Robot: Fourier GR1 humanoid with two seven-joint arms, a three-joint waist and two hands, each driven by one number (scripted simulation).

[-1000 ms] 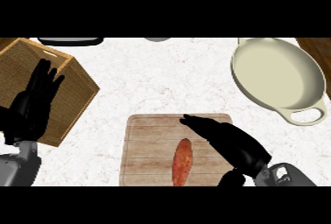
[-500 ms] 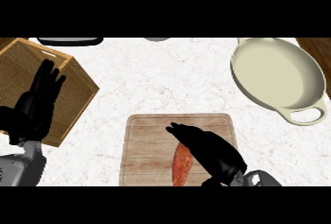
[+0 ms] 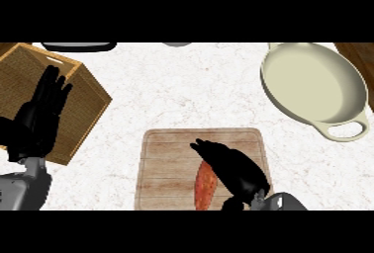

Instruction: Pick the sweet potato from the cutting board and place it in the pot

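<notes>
Sweet potato [image 3: 205, 187]: on your cutting board [image 3: 168, 168], lengthwise. Right hand [image 3: 232, 170]: over its right side, fingers extended, not closed. Left hand [image 3: 40, 116]: resting open over the wooden crate [image 3: 80, 106]. Pot [image 3: 314, 84]: upper right.

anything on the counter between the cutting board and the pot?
Head view: only bare white counter between the cutting board and the pot. Nothing stands in that stretch.
</notes>
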